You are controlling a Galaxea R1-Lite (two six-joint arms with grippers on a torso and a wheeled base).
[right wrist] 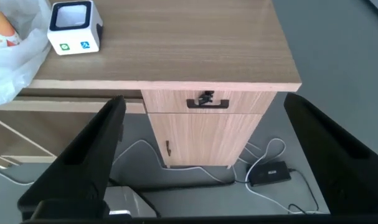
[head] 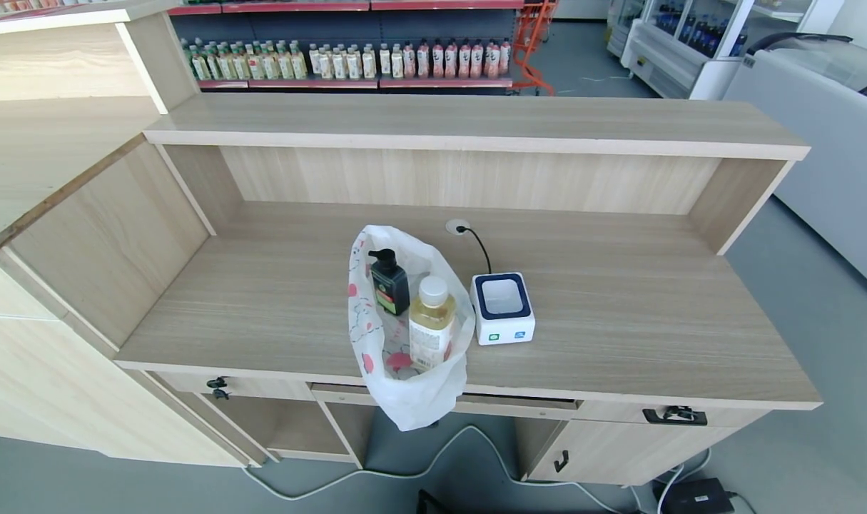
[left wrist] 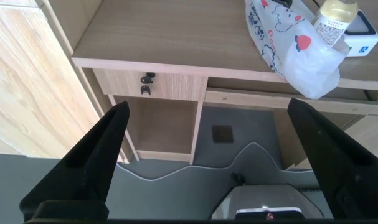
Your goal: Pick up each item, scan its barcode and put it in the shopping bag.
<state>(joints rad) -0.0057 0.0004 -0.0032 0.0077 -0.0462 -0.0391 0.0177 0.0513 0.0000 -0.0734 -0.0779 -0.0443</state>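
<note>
Your left tool [left wrist: 208, 106] and right tool [right wrist: 204, 98] hang spread apart and empty higher than the tabletop [head: 619, 307], likely because the pump bottle [head: 390, 287] and juice bottle [head: 431, 325] already sit in the shopping bag [head: 412, 400].

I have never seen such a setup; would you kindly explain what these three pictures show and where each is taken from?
This is a two-armed robot at a shop checkout. The wide picture comes from a camera on its head, looking down on a light wooden counter. On it stands a white patterned plastic shopping bag holding a black pump bottle and a yellow white-capped drink bottle; beside it sits a white box-shaped barcode scanner. The other two pictures come from wrist cameras, looking past the left gripper and right gripper. Their black fingers stand wide open, holding nothing.
</note>
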